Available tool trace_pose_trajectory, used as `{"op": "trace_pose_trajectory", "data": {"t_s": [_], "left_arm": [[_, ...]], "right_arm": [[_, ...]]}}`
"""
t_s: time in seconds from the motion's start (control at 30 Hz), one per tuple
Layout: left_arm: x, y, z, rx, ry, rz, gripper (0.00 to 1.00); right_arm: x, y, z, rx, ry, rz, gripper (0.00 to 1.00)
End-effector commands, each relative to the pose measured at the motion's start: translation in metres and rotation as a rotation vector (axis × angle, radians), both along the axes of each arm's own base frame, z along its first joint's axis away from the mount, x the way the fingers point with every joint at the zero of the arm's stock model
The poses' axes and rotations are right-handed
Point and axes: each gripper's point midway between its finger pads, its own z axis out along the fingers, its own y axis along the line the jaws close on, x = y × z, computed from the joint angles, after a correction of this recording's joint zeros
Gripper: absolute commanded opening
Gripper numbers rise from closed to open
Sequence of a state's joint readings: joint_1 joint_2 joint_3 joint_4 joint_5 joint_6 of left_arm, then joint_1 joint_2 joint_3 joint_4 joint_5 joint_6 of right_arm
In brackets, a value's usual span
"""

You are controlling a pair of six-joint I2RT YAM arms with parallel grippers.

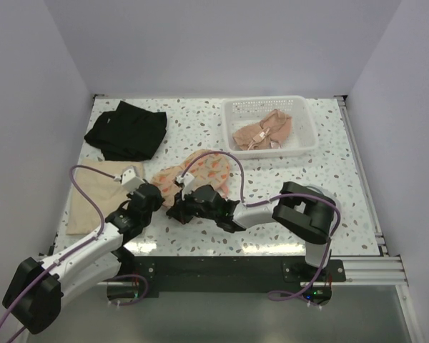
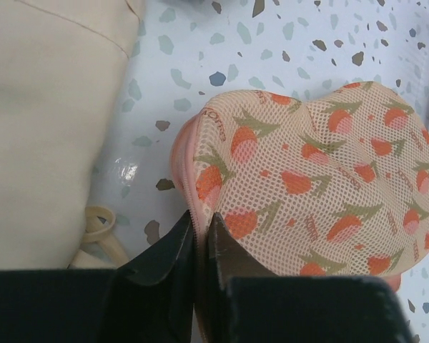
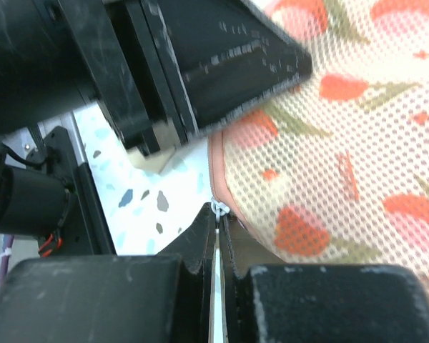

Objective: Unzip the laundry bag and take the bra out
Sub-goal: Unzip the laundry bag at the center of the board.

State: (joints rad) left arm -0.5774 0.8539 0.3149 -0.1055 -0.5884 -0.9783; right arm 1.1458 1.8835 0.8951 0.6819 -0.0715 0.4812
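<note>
Left wrist: laundry bag [image 2: 322,179] edge between fingers [image 2: 164,261].

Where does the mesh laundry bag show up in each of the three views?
Top external: laundry bag mid-table, below the white basket.
Left wrist: laundry bag fills the right half, its pink edge pinched in the left claw.
Right wrist: laundry bag covers the right side.
Shared landmark: speckled tabletop, left of the bag in both wrist views.
</note>
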Motion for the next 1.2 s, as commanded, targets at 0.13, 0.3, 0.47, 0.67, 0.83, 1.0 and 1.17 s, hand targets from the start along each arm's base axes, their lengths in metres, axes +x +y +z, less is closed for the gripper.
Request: {"op": "trace_pose_trajectory", "data": {"t_s": [0.13, 0.3, 0.47, 0.67, 0.83, 1.0, 1.17], "left_arm": [[0.028, 0.005, 0.042, 0.075, -0.119, 0.041, 0.0], [0.032, 0.009, 0.048, 0.112, -0.125, 0.056, 0.0], [0.034, 0.009, 0.053, 0.127, -0.133, 0.056, 0.0], [0.034, 0.011, 0.055, 0.136, -0.139, 0.053, 0.0], [0.033, 0.009, 0.058, 0.147, -0.143, 0.031, 0.0], [0.031, 0.008, 0.061, 0.155, -0.146, 0.005, 0.0], [0.027, 0.009, 0.059, 0.166, -0.131, -0.019, 0.0]], "right_arm": [[-0.008, -0.011, 0.018, 0.059, -0.008, 0.008, 0.0], [-0.01, -0.018, 0.01, 0.042, -0.001, 0.0, 0.0], [-0.01, -0.027, 0.004, 0.025, 0.002, -0.019, 0.0], [-0.009, -0.039, -0.007, 0.002, 0.011, -0.053, 0.0], [-0.01, -0.049, -0.011, -0.015, 0.01, -0.073, 0.0], [-0.01, -0.059, -0.017, -0.037, 0.009, -0.098, 0.0], [-0.009, -0.07, -0.019, -0.052, 0.001, -0.124, 0.0]]}}
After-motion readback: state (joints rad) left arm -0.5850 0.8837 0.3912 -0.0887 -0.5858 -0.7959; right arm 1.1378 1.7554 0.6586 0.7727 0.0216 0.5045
